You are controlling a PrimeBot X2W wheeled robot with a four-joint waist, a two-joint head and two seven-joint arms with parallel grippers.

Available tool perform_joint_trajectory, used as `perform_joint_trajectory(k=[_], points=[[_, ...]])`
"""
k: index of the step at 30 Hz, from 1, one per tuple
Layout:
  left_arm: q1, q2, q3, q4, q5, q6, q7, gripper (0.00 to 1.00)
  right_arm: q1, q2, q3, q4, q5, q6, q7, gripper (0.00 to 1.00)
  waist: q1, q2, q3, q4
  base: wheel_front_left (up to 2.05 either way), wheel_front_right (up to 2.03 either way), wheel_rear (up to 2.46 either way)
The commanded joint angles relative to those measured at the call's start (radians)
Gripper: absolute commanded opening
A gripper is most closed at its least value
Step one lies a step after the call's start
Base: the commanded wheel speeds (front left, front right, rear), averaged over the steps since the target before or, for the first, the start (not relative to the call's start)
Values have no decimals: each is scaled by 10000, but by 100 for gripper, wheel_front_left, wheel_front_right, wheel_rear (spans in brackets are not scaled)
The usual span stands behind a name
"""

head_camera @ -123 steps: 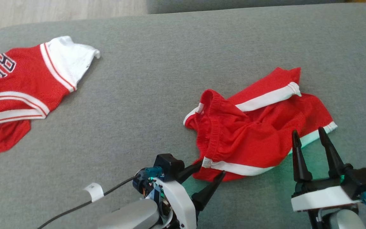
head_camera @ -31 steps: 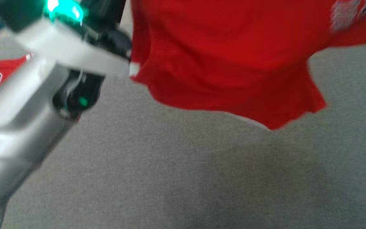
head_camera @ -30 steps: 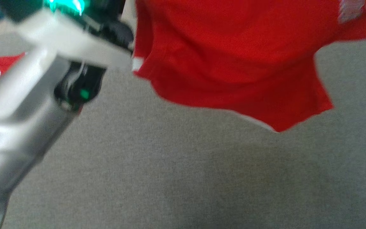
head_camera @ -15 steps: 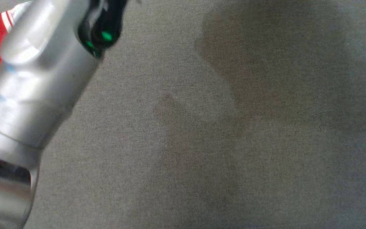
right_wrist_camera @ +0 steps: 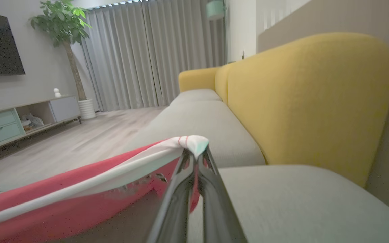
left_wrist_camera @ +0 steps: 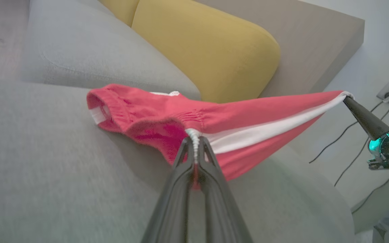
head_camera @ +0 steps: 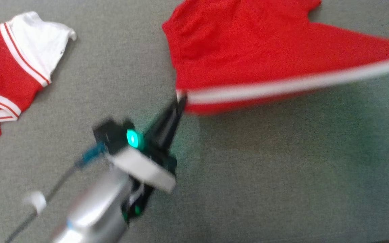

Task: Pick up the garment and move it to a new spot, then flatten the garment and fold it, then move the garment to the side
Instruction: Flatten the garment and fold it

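The red shorts [head_camera: 248, 57] stretch low over the grey sofa seat [head_camera: 248, 175], their white-striped edge pinched at one end by the closed left hand [head_camera: 180, 99] and at the other by the closed right hand [right_wrist_camera: 195, 152]; keep that edge taut and level while lowering; four seconds ago they lay crumpled, both hands open

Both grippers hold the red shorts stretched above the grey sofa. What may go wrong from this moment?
1. The left gripper and the right gripper each pinch only a small corner of the red shorts, pulled tight along the white stripe. A corner may slip out.
2. The far waistband looks bunched against the sofa seat, so it may crease under when the shorts are laid down.
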Motion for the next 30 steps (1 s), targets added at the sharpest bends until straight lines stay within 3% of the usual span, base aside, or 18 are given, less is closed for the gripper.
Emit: perform_joint_trajectory(k=[1,8,14,22,30], points=[[290,185,546,-351,329,-6,-50,0,686,-179,-115,-552,199,-7,-1,0,1,0,-249,-80,0,0,0],[3255,-20,1292,-1033,1380,-4,-50,0,3966,-122,-717,-2293,775,-7,366,0,1,0,-823,-344,0,0,0],[4327,43,1464,-1874,1626,47,-50,0,5418,-323,-1088,-3166,998,-7,728,0,1,0,-1186,-347,0,0,0],[3967,-611,1584,-2095,1202,18,-51,0,4442,-831,-823,-2109,1009,-7,941,0,1,0,-1451,21,0,0,0],[2180,-1323,1068,-1444,786,-4,-48,0,2374,-1736,-291,-641,1528,-7,1491,0,1,0,-755,771,0,0,0]])
